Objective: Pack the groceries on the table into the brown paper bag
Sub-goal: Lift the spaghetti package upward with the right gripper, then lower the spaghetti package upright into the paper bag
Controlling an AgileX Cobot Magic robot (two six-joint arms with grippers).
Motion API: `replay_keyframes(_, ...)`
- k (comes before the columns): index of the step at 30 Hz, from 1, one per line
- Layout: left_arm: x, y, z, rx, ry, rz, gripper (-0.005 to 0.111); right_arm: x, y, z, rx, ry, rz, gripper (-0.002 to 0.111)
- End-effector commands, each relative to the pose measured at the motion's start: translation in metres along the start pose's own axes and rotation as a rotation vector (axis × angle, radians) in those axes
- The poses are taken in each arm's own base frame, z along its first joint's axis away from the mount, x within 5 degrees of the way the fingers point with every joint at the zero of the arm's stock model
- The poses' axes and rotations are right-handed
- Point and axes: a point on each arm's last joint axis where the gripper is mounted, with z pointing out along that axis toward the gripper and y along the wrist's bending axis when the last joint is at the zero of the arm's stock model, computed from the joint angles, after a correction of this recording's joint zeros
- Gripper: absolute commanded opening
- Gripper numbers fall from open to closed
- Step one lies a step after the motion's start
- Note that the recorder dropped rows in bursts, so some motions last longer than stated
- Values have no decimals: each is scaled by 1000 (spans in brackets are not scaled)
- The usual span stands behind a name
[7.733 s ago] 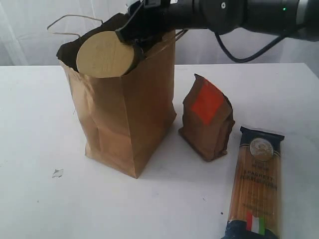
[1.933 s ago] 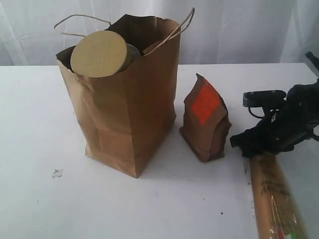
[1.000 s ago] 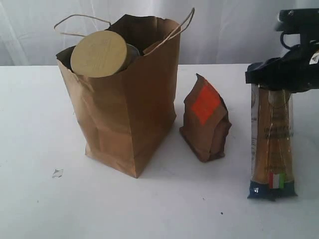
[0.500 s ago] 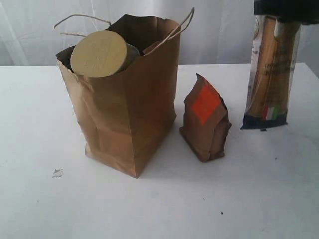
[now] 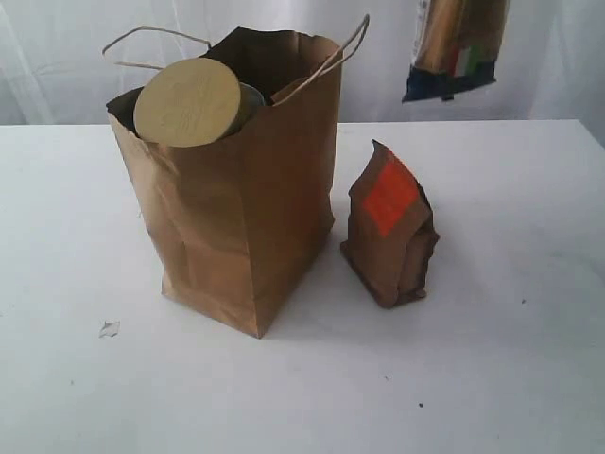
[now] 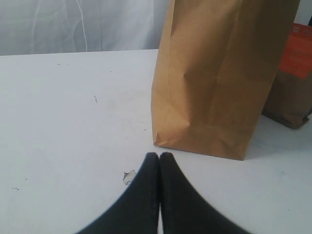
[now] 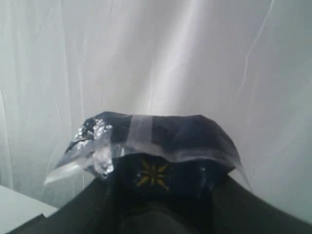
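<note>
While the right fingers (image 7: pixel 83 214) clamp the dark-blue end of the long spaghetti pack (image 5: pixel 452 47), it hangs high above the white table (image 5: pixel 492 378), up to the right of the tall creased brown paper bag (image 5: pixel 246 208). A tan-lidded jar (image 5: pixel 187 102) pokes from the bag's mouth, the brown pouch with orange-red label (image 5: pixel 389 227) stands just beside the bag, and the left fingers (image 6: pixel 146 195) sit pressed together.

Creased, matt kraft paper forms the brown paper bag (image 5: pixel 248 218); the pouch (image 5: pixel 389 241) shows similar matt paper with a flat orange-red label. The spaghetti pack (image 5: pixel 454 43) is glossy, crinkled clear plastic film. The tabletop (image 5: pixel 510 378) is smooth, matt white.
</note>
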Motion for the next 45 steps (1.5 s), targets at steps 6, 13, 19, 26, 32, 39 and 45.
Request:
replay_keyframes(6, 1, 0, 0, -1, -1, -2, 0, -67, 11, -23, -24, -263, -83, 0)
replay_keyframes(13, 1, 0, 0, -1, -1, -2, 0, -85, 44, -6, -124, -309, -131, 0)
replay_keyframes(19, 1, 0, 0, -1, -1, -2, 0, -100, 64, 5, -160, -363, -192, 0)
replay_keyframes(26, 1, 0, 0, -1, -1, -2, 0, -101, 63, 6, -134, -357, -272, 0)
replay_keyframes(32, 1, 0, 0, -1, -1, -2, 0, -99, 58, 2, -110, -298, -360, 0)
replay_keyframes(39, 1, 0, 0, -1, -1, -2, 0, -102, 51, -4, -75, -292, -408, 0)
replay_keyframes(45, 1, 0, 0, -1, -1, -2, 0, -105, 47, -5, -70, -321, -333, 0)
